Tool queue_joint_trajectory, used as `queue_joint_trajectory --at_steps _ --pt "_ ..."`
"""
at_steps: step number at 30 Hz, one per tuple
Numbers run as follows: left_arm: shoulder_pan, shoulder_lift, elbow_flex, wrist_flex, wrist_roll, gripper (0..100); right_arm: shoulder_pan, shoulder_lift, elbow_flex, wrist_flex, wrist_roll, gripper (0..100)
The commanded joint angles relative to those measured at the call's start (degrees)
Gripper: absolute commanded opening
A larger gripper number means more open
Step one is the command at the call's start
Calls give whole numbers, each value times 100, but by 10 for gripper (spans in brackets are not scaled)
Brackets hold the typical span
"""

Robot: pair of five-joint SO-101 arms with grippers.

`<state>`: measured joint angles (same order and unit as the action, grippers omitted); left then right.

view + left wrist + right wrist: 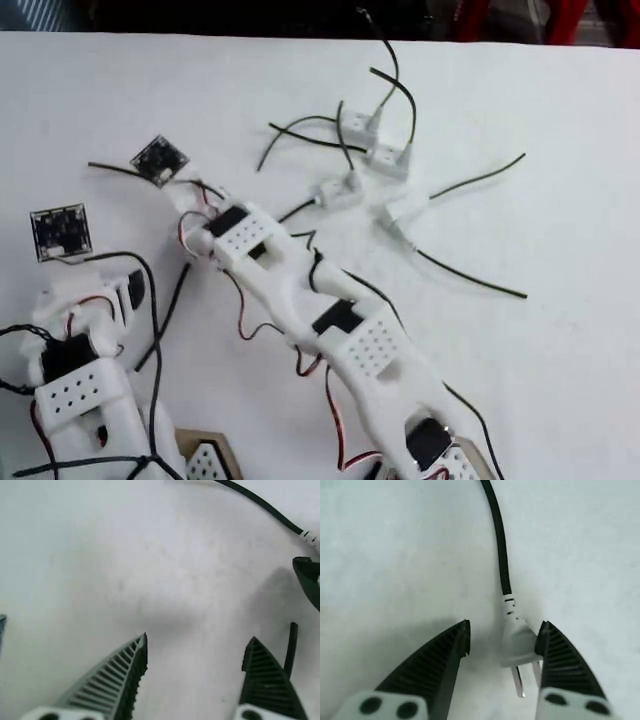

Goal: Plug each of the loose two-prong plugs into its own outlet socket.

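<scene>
A white two-prong plug [519, 645] on a black cord [499, 540] lies flat on the white table, between the fingers of my right gripper [505, 623]. The gripper is open, with the plug body close against one finger [560, 665]. In the high view my right gripper [192, 208] sits just below its own black square camera board [160, 160]. My left arm's camera board is at the left, just above my left gripper [75, 278]. My left gripper [199, 639] is open over bare table, with a black cord [260, 502] running beyond it.
Several white outlet sockets with black cords lie at the table's middle back. Their cords trail outward over the table. Red and black arm wires hang along both arms.
</scene>
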<state>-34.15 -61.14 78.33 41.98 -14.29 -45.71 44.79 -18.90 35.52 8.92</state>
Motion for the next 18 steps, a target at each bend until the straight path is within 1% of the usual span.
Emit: queue_joint_trajectory --at_steps 1,4,7,10,18 --pt "40 -110 -9 -105 -211 305 66 -22 -88 286 -9 135" --pt "251 -127 149 -141 -360 305 66 -101 -88 426 -9 15" --pt "321 -127 167 -141 -466 305 66 -163 -88 743 -9 37" --pt "321 -127 176 -141 -484 304 119 -365 -88 1121 -9 15" --pt "330 -127 185 -141 -484 305 505 -1385 -53 2949 35 17"
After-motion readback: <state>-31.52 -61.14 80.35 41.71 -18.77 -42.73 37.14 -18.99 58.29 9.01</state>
